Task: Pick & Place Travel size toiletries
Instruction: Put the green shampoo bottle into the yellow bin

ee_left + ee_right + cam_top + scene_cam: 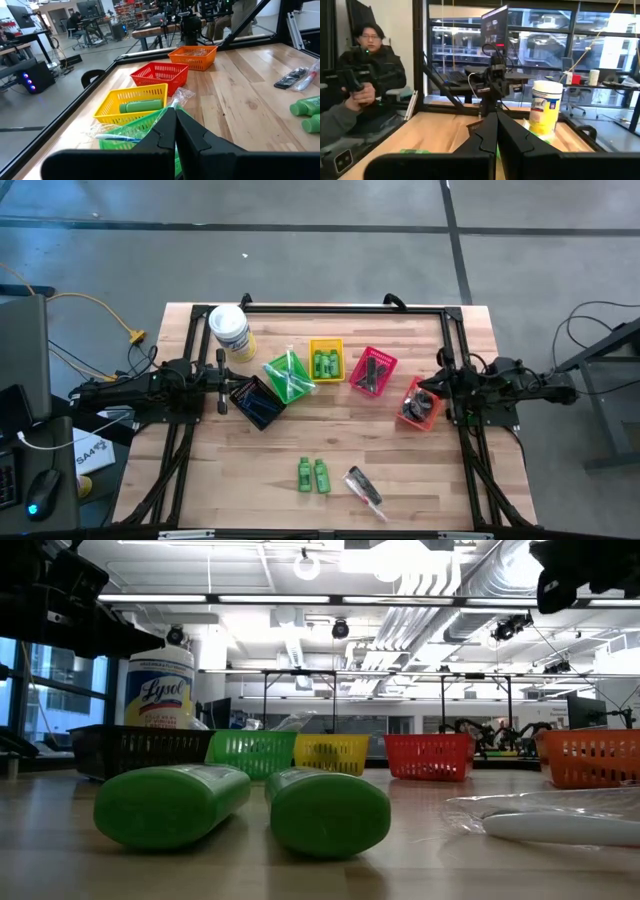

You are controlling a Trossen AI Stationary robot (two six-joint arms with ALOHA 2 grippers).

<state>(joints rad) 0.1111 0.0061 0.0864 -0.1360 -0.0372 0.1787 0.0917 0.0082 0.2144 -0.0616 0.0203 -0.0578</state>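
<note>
Two bright green plastic mini bottles [240, 805] lie side by side closest to the low camera, bases toward it, on the pale wooden plank surface [330, 435]. Just right of them rests a clear crinkled packet holding a white object [560, 823]; the overhead view shows it as a dark-and-white item in plastic wrap. Behind them runs a row of small plastic baskets: black [257, 402], green [289, 376], yellow [326, 360], red [372, 370] and orange [421, 403].

"Lysol" can be read only in the low view, in pale script on the blue label patch of the big white tub [160, 688]; overhead, the tub shows just its white lid and yellow side, standing by the black basket. On a white box [92, 451] off the surface's left edge, "SAA" can be made out.

More green bottles lie in the yellow basket, seen from above and from the left wrist. The right wrist view alone shows a person in dark clothing [367, 70] seated beyond the frame, gripping a handle.

Left claw [175, 131] is closed, empty, by the black basket. Right claw [496, 134] is closed, empty, by the orange basket.
</note>
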